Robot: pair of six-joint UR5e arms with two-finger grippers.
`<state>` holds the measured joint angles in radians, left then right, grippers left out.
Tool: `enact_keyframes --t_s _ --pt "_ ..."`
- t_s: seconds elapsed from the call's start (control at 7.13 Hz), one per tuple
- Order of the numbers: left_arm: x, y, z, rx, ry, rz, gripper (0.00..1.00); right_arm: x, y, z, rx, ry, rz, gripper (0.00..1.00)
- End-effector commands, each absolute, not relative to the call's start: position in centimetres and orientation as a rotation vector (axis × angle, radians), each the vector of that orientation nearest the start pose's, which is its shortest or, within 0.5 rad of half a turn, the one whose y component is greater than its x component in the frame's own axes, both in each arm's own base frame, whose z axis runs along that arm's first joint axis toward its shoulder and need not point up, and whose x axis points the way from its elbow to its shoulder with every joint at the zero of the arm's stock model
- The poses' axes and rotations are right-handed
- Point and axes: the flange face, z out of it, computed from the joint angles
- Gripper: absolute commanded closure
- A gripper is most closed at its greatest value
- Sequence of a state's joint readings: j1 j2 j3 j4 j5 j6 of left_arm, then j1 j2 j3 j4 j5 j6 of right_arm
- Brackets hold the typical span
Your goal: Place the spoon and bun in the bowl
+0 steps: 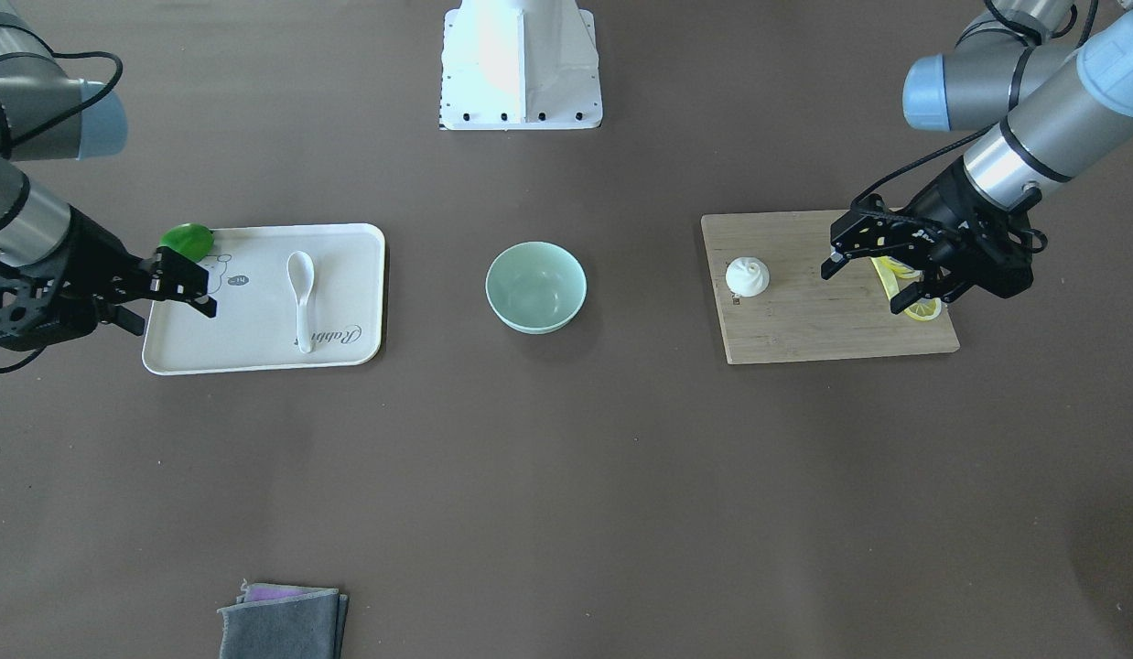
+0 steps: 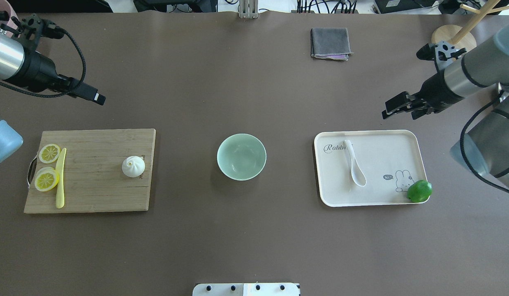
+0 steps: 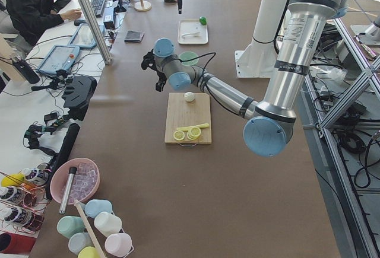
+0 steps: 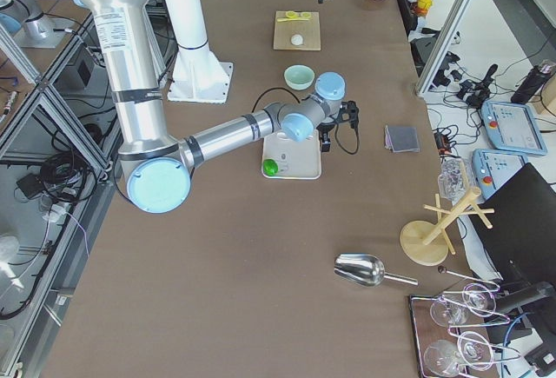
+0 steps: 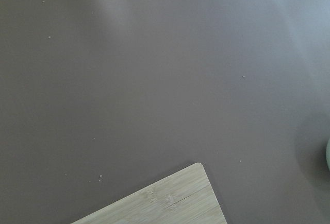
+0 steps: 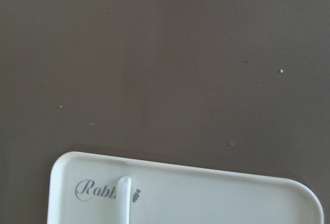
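Note:
The white spoon (image 1: 301,297) lies on a white tray (image 1: 255,343); its handle tip shows in the right wrist view (image 6: 124,198). The white pleated bun (image 1: 747,276) sits on a wooden cutting board (image 1: 804,325). The empty mint-green bowl (image 1: 535,286) stands on the table between them. My left gripper (image 1: 864,288) is open and empty, raised beyond the board's far edge (image 2: 96,98). My right gripper (image 1: 171,316) is open and empty, raised beyond the tray's far edge (image 2: 398,113).
A green lime (image 2: 419,191) sits at the tray's near right corner. Two lemon slices (image 2: 47,179) and a pale-yellow knife (image 2: 60,181) lie on the board's left end. A folded grey cloth (image 2: 330,43) and a wooden rack base (image 2: 454,39) are at the far side.

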<state>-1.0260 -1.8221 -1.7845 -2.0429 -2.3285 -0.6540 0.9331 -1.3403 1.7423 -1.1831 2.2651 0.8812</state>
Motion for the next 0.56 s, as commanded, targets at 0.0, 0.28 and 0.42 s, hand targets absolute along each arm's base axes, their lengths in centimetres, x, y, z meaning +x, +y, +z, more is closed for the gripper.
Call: enact_keyframes --t_s 0.0,0.28,0.42 --pt "27.5 -51.2 36.3 0.402 1.055 0.287 0.02 -36.3 -48.1 38.8 0.099 -0.959 -0.045 0.0" --pt "29.1 -50.4 36.4 0.392 1.053 0.301 0.02 -39.5 -46.2 40.0 0.096 -0.915 -0.066 0.01" --pt "29.4 -50.7 37.0 0.381 1.048 0.298 0.02 -40.7 -45.4 40.5 0.091 -0.896 -0.079 0.02"
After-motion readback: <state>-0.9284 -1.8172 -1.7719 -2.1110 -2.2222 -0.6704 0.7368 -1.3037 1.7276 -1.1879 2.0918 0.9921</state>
